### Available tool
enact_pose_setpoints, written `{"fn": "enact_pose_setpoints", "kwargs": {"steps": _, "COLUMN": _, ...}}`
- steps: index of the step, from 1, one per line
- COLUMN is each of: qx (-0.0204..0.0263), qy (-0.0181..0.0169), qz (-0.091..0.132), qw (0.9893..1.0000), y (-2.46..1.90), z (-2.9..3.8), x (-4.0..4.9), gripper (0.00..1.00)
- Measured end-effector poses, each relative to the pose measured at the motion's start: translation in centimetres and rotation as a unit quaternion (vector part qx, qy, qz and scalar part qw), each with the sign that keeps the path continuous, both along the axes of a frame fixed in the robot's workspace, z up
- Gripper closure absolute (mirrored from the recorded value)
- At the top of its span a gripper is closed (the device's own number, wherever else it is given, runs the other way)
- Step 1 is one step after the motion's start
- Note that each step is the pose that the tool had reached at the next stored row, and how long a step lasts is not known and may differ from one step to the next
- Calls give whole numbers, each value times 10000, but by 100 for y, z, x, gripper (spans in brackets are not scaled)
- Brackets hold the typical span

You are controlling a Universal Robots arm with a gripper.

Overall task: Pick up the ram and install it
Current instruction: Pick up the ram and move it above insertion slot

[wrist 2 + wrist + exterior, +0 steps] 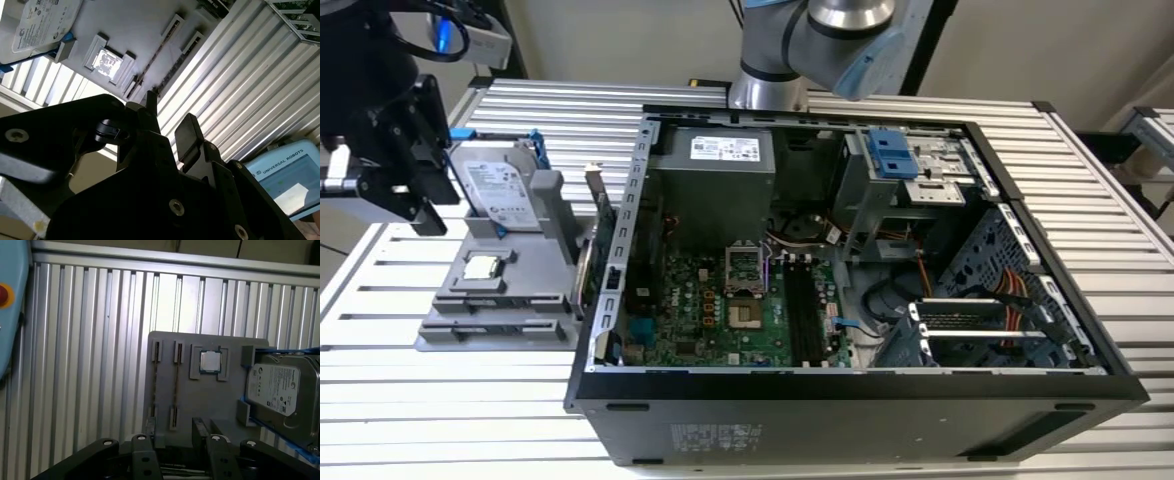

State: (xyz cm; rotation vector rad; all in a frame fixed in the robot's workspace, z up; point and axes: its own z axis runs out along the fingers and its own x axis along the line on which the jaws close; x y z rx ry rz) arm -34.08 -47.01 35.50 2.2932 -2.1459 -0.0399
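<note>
The ram stands on its edge in the grey holder (200,405), showing as a thin dark strip (176,385) between two slot ends. A second thin strip (155,382) runs beside it. In the second wrist view the ram (156,55) is a narrow dark line on the holder (135,25). My black gripper (175,435) hangs above the holder, apart from it, open and empty. Its fingers (187,131) stand with a clear gap. In the exterior view the gripper (424,205) is at the far left, over the holder (494,300).
A silver hard drive (500,185) in a blue frame and a processor chip (483,267) sit on the holder. A green card (600,250) stands between holder and open computer case (854,390). Long black memory slots (801,310) lie on its motherboard. A teach pendant (287,175) lies nearby.
</note>
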Motion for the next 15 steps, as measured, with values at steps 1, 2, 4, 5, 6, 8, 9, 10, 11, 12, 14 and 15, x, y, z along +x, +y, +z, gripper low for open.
{"fn": "enact_pose_setpoints", "kwargs": {"steps": 1, "qx": -4, "qy": 0, "qz": 0, "qw": 10000, "y": 2, "z": -7, "x": 0, "gripper": 0}}
{"fn": "enact_pose_setpoints", "kwargs": {"steps": 2, "qx": -8, "qy": 0, "qz": 0, "qw": 10000, "y": 3, "z": -14, "x": 0, "gripper": 0}}
{"fn": "enact_pose_setpoints", "kwargs": {"steps": 4, "qx": -15, "qy": 0, "qz": 0, "qw": 10000, "y": 6, "z": -28, "x": 0, "gripper": 0}}
{"fn": "enact_pose_setpoints", "kwargs": {"steps": 5, "qx": -18, "qy": 0, "qz": 0, "qw": 10000, "y": 7, "z": -33, "x": 0, "gripper": 0}}
{"fn": "enact_pose_setpoints", "kwargs": {"steps": 6, "qx": -21, "qy": -1, "qz": 0, "qw": 10000, "y": 8, "z": -40, "x": 0, "gripper": 0}}
{"fn": "enact_pose_setpoints", "kwargs": {"steps": 8, "qx": -27, "qy": 0, "qz": 0, "qw": 10000, "y": 11, "z": -52, "x": 0, "gripper": 0}}
{"fn": "enact_pose_setpoints", "kwargs": {"steps": 9, "qx": -30, "qy": 0, "qz": 0, "qw": 10000, "y": 12, "z": -59, "x": 0, "gripper": 0}}
{"fn": "enact_pose_setpoints", "kwargs": {"steps": 10, "qx": -32, "qy": 0, "qz": 0, "qw": 10000, "y": 13, "z": -65, "x": 0, "gripper": 0}}
{"fn": "enact_pose_setpoints", "kwargs": {"steps": 11, "qx": -35, "qy": 0, "qz": 0, "qw": 10000, "y": 14, "z": -72, "x": 0, "gripper": 0}}
{"fn": "enact_pose_setpoints", "kwargs": {"steps": 12, "qx": -37, "qy": 0, "qz": 0, "qw": 10000, "y": 15, "z": -79, "x": 0, "gripper": 0}}
{"fn": "enact_pose_setpoints", "kwargs": {"steps": 14, "qx": -44, "qy": 0, "qz": 0, "qw": 10000, "y": 17, "z": -92, "x": 0, "gripper": 0}}
{"fn": "enact_pose_setpoints", "kwargs": {"steps": 15, "qx": -47, "qy": 0, "qz": 0, "qw": 10000, "y": 18, "z": -99, "x": 0, "gripper": 0}}
